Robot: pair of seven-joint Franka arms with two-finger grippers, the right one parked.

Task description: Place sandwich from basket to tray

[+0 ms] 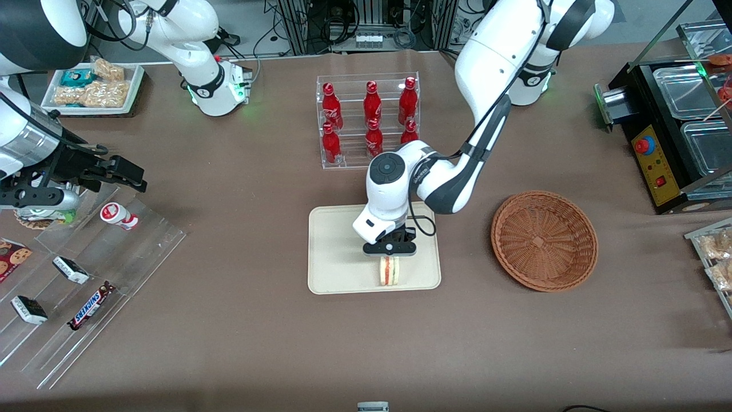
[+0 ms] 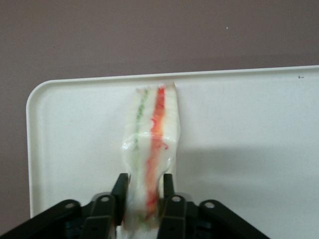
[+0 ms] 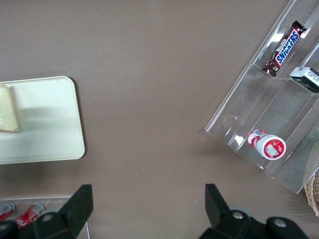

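The sandwich [image 1: 389, 271] is a pale wedge with red and green filling lines. It rests on the cream-beige tray [image 1: 337, 252], near the tray's edge closest to the front camera. My left gripper [image 1: 390, 258] stands right over it, low on the tray. In the left wrist view the gripper [image 2: 144, 181] is shut on the sandwich [image 2: 152, 134], whose end is pinched narrow between the black fingers [image 2: 119, 186], with the tray [image 2: 249, 149] under it. The right wrist view shows a corner of the sandwich [image 3: 7, 115] on the tray [image 3: 45, 124]. The wicker basket [image 1: 543, 240] sits empty beside the tray, toward the working arm's end.
A clear rack of red bottles [image 1: 369, 120] stands just farther from the front camera than the tray. Clear acrylic shelves with snacks [image 1: 86, 274] and a white snack tray [image 1: 94, 86] lie toward the parked arm's end. A black appliance [image 1: 675, 126] stands at the working arm's end.
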